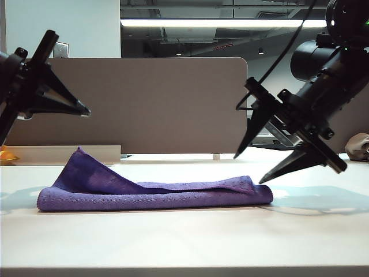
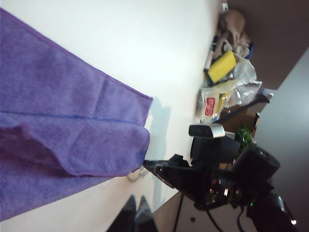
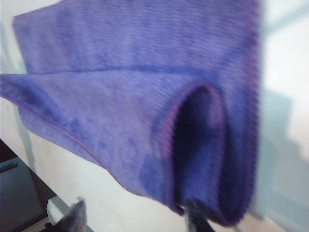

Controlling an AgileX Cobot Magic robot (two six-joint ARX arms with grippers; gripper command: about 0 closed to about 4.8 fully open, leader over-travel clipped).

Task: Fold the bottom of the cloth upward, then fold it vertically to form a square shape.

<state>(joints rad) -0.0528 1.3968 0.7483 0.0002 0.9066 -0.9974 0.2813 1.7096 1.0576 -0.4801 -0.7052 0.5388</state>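
1. Bare white tabletop [image 1: 184, 242] fills the foreground of the exterior view, with nothing on it ahead of the fabric.
2. Behind that, the cloth [image 1: 155, 193] lies already doubled over once, its long axis running side to side; one corner stands peaked at its left end.
3. Just off its right end hangs the right claw [image 1: 248, 167], prongs spread wide, empty, tips pointing down at that end and close above it.
4. Farther off, the left claw [image 1: 85, 111] is pinched shut on nothing, raised well above the left end.
5. Judging by this, the right arm is nearer for the sideways fold.
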